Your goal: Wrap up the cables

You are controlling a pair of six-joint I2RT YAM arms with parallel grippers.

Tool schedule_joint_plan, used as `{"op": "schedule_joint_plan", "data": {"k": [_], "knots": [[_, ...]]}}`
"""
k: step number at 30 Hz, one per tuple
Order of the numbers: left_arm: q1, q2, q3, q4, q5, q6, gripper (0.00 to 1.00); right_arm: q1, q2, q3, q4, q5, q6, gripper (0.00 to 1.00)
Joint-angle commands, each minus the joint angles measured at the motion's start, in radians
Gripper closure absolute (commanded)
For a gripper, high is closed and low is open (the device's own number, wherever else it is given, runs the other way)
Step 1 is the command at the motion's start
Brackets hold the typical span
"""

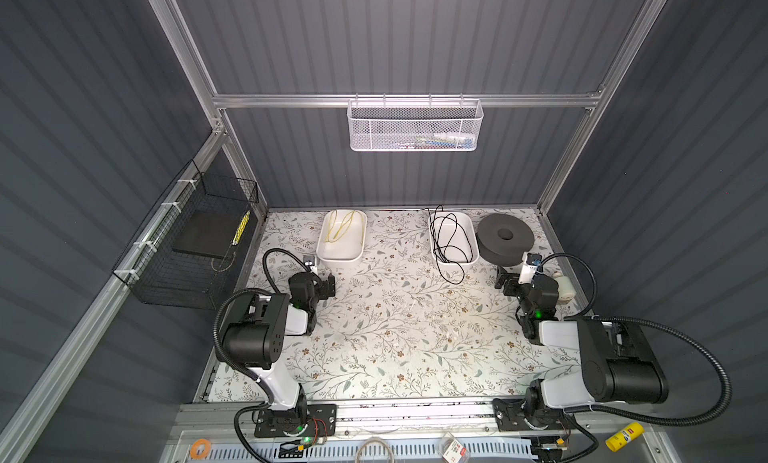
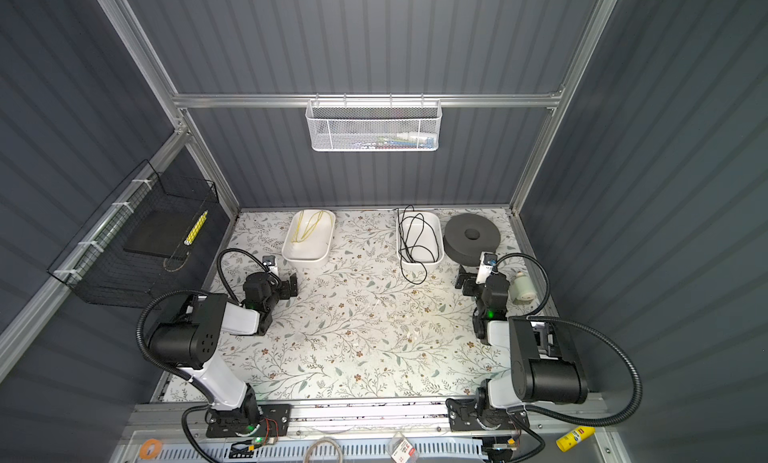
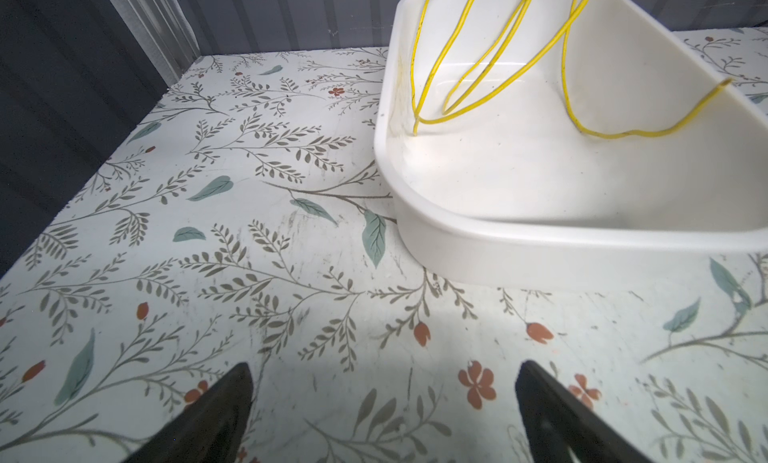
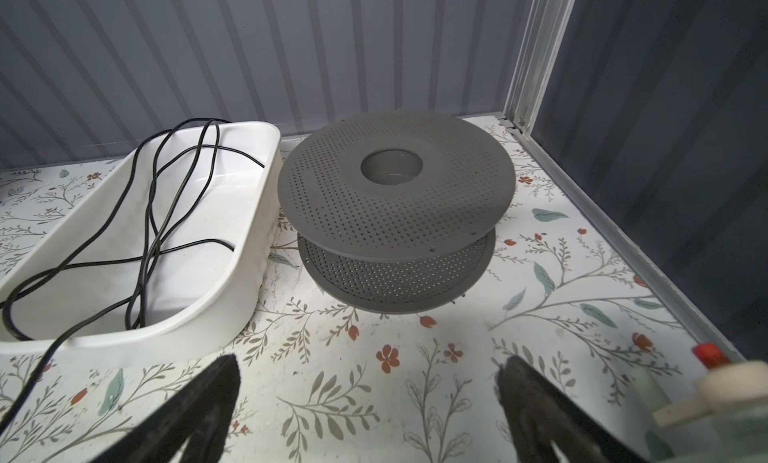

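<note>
Cable (image 4: 145,270) loose in tray (image 4: 253,249), one loop spills over rim onto table (image 4: 540,282). Spool (image 4: 395,216) just beside tray, probably for winding. Left claw (image 3: 384,398), right claw (image 4: 368,382) spread, empty.

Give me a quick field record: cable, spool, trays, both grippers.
cable: thin black cord, loose loops in a white plastic tray, one loop spilling over its near rim onto the floral table
spool: grey perforated plastic spool, bare, lying flat beside that tray
other tray: second white plastic tray, holding a thin yellow cord
left gripper: open, empty, near the yellow-cord tray
right gripper: open, empty, near the spool
progress: no wrapping done yet
</note>
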Motion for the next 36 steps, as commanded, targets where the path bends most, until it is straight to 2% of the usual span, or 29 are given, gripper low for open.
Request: {"op": "schedule_joint_plan", "data": {"k": [1,31,33,34,35,36], "knots": [[0.006,-0.008,0.010,0.011,0.008,0.005,0.01,0.006,-0.002,0.012,0.009,0.011,-0.001,0.01],[0.006,-0.010,0.011,0.011,-0.010,0.002,0.01,0.005,0.001,0.018,0.001,0.007,0.001,0.01],[0.006,-0.040,0.041,-0.058,-0.045,-0.013,0.00,0.005,-0.004,0.014,0.004,0.013,0.000,0.01],[0.005,-0.080,0.064,-0.132,-0.056,-0.018,0.01,0.013,-0.016,0.014,0.000,0.060,0.006,0.01],[0.006,-0.127,0.096,-0.232,-0.068,-0.024,0.01,0.033,-0.057,0.028,-0.054,0.123,0.002,0.01],[0.006,-0.159,0.120,-0.296,-0.073,-0.028,0.00,0.044,-0.097,0.050,-0.125,0.138,-0.005,0.01]]}}
